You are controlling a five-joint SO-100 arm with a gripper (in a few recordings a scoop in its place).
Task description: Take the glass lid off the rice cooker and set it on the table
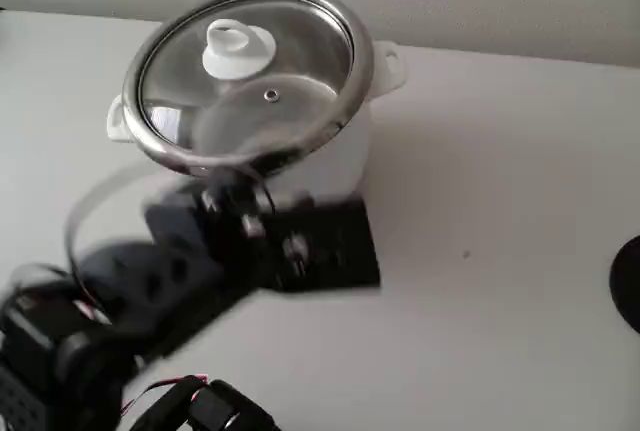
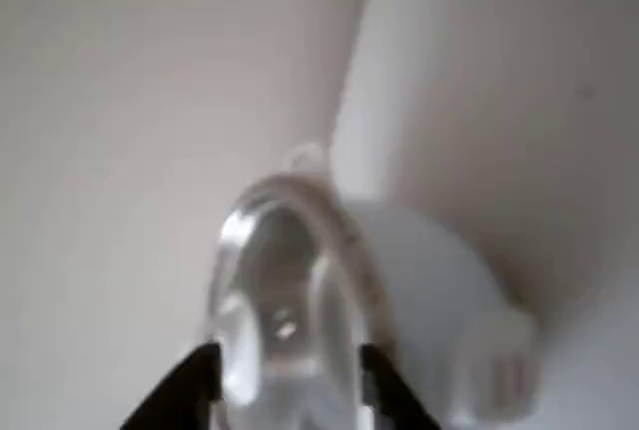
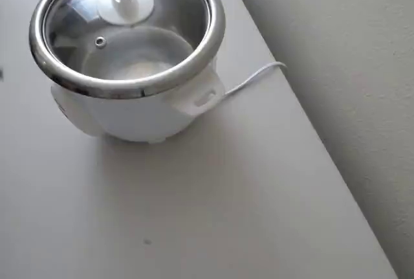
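The rice cooker (image 1: 345, 156) stands on the white table (image 1: 500, 251), with the glass lid (image 1: 250, 71) and its white knob (image 1: 238, 48) seated on the rim. From overhead, the lid (image 3: 123, 30) covers the cooker (image 3: 142, 114) fully. My black arm is motion-blurred in the fixed view, and its gripper (image 1: 245, 221) sits low in front of the cooker, below the lid's near edge. In the wrist view the gripper (image 2: 288, 380) is open with nothing held, two dark fingertips (image 2: 195, 380) at the bottom edge. Beyond them lie the lid (image 2: 285, 280) and the cooker (image 2: 429, 280).
A white power cord (image 3: 252, 78) runs from the cooker toward the table's edge by the wall (image 3: 349, 65). A dark object (image 1: 630, 281) pokes in at the right edge of the fixed view. Bare tabletop (image 3: 226, 214) stretches beside the cooker.
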